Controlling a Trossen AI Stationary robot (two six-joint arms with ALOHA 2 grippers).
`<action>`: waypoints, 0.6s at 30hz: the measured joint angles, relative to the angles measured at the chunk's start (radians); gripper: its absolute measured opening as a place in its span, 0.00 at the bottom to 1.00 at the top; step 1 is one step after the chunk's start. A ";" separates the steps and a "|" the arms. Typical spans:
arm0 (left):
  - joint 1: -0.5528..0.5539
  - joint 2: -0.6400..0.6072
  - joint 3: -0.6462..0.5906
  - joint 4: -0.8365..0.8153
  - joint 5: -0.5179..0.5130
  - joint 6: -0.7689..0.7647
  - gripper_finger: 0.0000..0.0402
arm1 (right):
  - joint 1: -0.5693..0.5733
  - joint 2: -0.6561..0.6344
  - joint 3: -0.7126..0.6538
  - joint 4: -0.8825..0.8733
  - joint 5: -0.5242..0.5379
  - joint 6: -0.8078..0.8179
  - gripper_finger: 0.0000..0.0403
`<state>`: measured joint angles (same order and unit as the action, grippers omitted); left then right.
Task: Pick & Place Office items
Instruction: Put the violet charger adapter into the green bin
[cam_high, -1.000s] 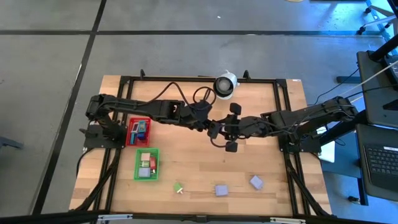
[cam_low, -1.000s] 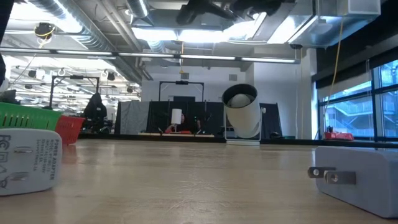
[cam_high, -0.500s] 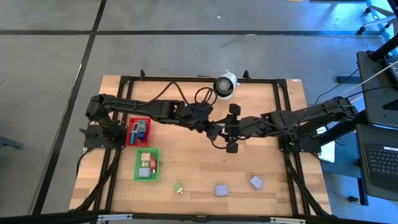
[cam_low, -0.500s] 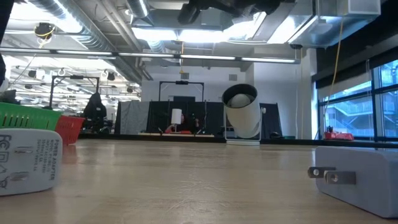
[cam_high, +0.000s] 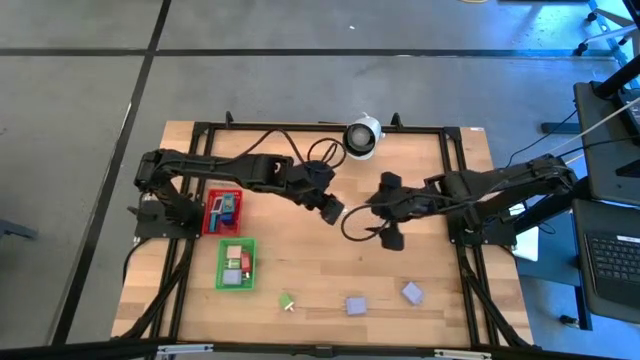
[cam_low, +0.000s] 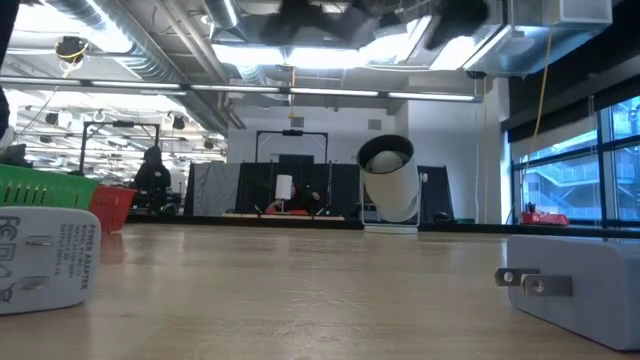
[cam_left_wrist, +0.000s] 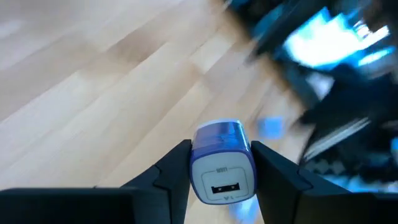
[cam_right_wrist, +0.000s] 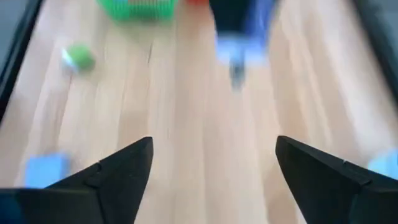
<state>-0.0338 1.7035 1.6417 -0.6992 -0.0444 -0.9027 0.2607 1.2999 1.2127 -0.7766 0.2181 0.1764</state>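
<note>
The wooden table fills the middle of the floor, with both dark arms reaching in over its centre. On its left side sit two mesh trays: the red tray with small coloured pieces in it, and just below it in the high view the green tray, also holding a few pieces. At the far edge stands a white round object with a black centre.

The left gripper hangs above the middle of the table, its fingers pinching a small charger block. The block is white on its face with a USB slot, and its upper body is a translucent lavender-blue; it sits upright and snug between the two fingers, clear of the wood.

The right gripper is just beside it over the table's centre-right, its fingers spread wide with nothing between them.

Along the near edge lie the loose office items: a lavender block towards the right, a second lavender block near it, and a small green piece further left. In the low view two of the white plug adapters show close up, one at the left and one at the right with its metal prongs sticking out sideways.
</note>
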 joint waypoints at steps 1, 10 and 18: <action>-0.001 -0.008 0.000 -0.052 0.010 0.010 0.34 | 0.000 0.000 0.021 -0.062 -0.017 0.036 0.85; -0.169 -0.040 -0.001 -0.669 0.025 -0.088 0.34 | 0.013 0.001 0.024 -0.226 -0.104 0.285 0.86; -0.369 -0.034 -0.077 -0.853 0.116 -0.341 0.34 | 0.018 0.002 -0.071 -0.202 -0.105 0.288 0.86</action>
<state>-0.4028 1.6690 1.5645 -1.5520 0.0720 -1.2437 0.2783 1.3014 1.1414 -0.9790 0.1127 0.4641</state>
